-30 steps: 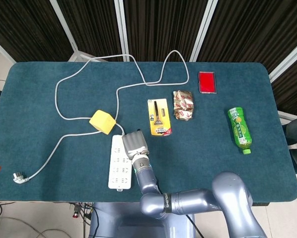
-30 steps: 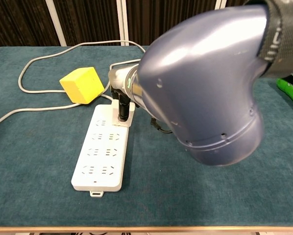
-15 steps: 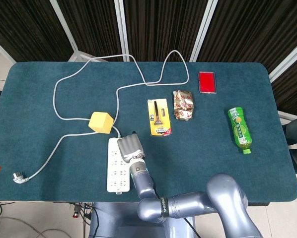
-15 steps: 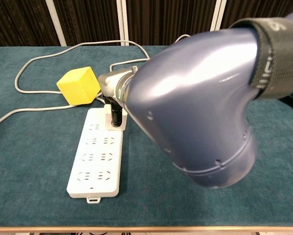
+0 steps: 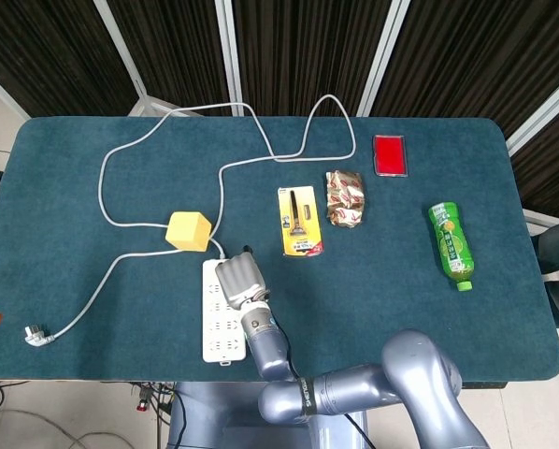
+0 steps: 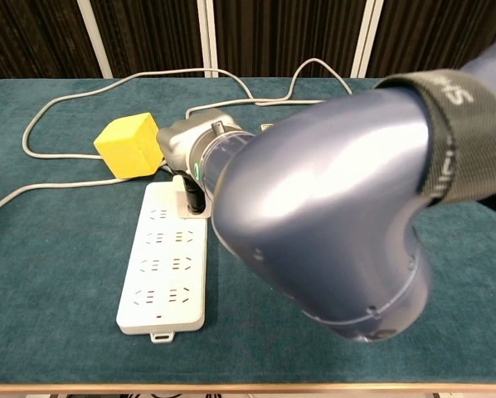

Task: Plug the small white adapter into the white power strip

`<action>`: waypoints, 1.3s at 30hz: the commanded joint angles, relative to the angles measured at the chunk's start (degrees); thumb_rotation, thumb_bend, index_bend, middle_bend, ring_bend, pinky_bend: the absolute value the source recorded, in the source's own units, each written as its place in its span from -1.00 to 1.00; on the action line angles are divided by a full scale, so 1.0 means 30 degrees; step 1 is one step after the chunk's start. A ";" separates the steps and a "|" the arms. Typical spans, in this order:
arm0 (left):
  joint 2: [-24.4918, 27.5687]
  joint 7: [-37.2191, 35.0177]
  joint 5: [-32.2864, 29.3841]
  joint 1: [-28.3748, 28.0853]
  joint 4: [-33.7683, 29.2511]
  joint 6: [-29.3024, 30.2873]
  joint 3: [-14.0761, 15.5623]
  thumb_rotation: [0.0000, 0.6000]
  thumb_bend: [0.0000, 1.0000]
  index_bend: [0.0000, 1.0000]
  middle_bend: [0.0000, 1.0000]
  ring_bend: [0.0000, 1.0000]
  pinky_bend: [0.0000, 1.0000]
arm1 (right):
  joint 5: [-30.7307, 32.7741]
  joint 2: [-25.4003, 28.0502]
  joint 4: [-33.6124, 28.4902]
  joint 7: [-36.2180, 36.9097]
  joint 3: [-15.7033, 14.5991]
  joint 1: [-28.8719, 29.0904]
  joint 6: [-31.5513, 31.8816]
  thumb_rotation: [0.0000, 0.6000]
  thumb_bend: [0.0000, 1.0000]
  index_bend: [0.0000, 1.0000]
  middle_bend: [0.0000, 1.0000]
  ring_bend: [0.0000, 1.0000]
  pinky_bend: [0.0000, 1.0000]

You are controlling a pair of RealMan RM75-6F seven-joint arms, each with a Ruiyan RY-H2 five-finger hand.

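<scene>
The white power strip (image 5: pixel 218 311) (image 6: pixel 167 264) lies near the table's front edge, with its grey cable running off toward the back. My right hand (image 5: pixel 239 279) (image 6: pixel 192 146) reaches over the strip's far end, and its arm fills much of the chest view. A dark fingertip (image 6: pixel 192 197) points down onto the far right sockets. The small white adapter (image 6: pixel 182 187) shows as a white block against that fingertip, held down on the strip; most of it is hidden under the hand. My left hand appears in neither view.
A yellow cube (image 5: pixel 188 230) (image 6: pixel 130 145) sits just behind the strip's far left corner. Further right lie a carded razor pack (image 5: pixel 299 221), a foil snack bag (image 5: pixel 345 197), a red case (image 5: pixel 390 155) and a green bottle (image 5: pixel 451 245). The cable's plug (image 5: pixel 36 335) rests front left.
My right hand has moved slightly left, and the power strip has shifted slightly under it. The yellow cube has also shifted a little to the left.
</scene>
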 commanded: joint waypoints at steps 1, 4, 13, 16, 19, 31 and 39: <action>0.0004 0.0005 -0.0007 0.0003 0.0003 -0.0002 0.0001 1.00 -0.83 -0.62 -1.00 -1.00 -1.00 | -0.0376 -0.0192 0.0170 -0.0126 -0.0179 0.0029 0.0080 1.00 0.22 0.51 0.24 -0.02 -0.47; 0.0004 0.0004 -0.0003 0.0004 0.0003 -0.0002 0.0003 1.00 -0.83 -0.62 -1.00 -1.00 -1.00 | -0.0510 -0.0385 0.0254 -0.0280 -0.0184 0.0009 0.0133 1.00 0.22 0.51 0.24 -0.02 -0.47; 0.0015 -0.0025 0.0012 0.0004 -0.0004 -0.0003 0.0008 1.00 -0.83 -0.62 -1.00 -1.00 -1.00 | -0.0525 -0.0776 0.0253 -0.0997 -0.0202 -0.0037 0.0222 1.00 0.22 0.52 0.25 -0.01 -0.47; 0.0009 -0.0007 0.0003 0.0001 -0.0005 -0.0003 0.0002 1.00 -0.83 -0.62 -1.00 -1.00 -1.00 | -0.0606 -0.0927 0.0268 -0.1186 -0.0223 -0.0053 0.0236 1.00 0.22 0.52 0.25 -0.01 -0.47; 0.0020 -0.0024 0.0015 0.0007 -0.0005 0.0001 0.0009 1.00 -0.83 -0.62 -1.00 -1.00 -1.00 | -0.0570 -0.1073 0.0337 -0.1381 -0.0200 -0.0089 0.0244 1.00 0.22 0.52 0.25 -0.01 -0.47; 0.0016 -0.0034 0.0026 0.0005 0.0006 0.0003 0.0011 1.00 -0.83 -0.62 -1.00 -1.00 -1.00 | -0.0712 -0.1557 0.0744 -0.1696 -0.0111 -0.0309 0.0031 1.00 0.22 0.52 0.25 0.00 -0.47; 0.0014 -0.0027 0.0021 -0.0001 0.0021 -0.0006 0.0009 1.00 -0.83 -0.62 -1.00 -1.00 -1.00 | -0.0663 -0.1396 0.0538 -0.1245 0.0577 -0.0673 -0.0104 1.00 0.22 0.34 0.17 -0.03 -0.47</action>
